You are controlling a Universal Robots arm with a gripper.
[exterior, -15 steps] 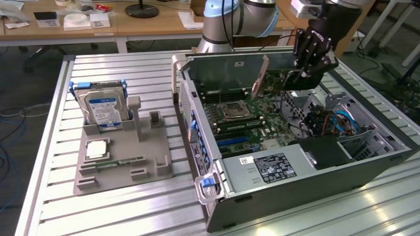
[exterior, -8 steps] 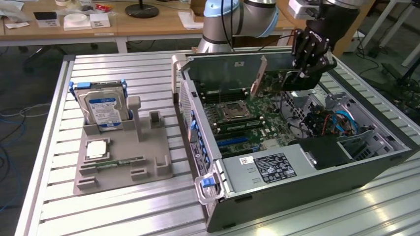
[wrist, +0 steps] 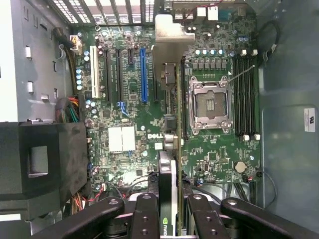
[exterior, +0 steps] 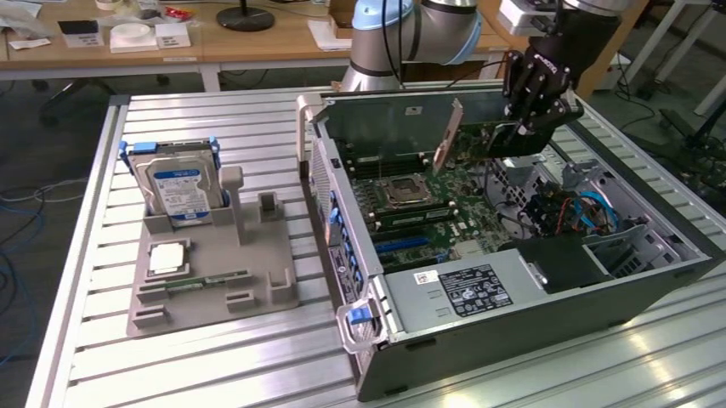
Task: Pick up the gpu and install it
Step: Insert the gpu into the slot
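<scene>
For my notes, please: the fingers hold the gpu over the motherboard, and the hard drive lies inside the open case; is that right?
Not quite. The exterior view shows the hard drive standing in the gray holder outside the case, on the exterior view's left. The fingers do hold the gpu over the motherboard.

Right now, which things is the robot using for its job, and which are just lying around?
For the job: the gpu, clamped in the gripper; the motherboard in the open computer case beneath it.

Just lying about: the hard drive, the memory stick and the processor chip, all in the grey holder.
</scene>
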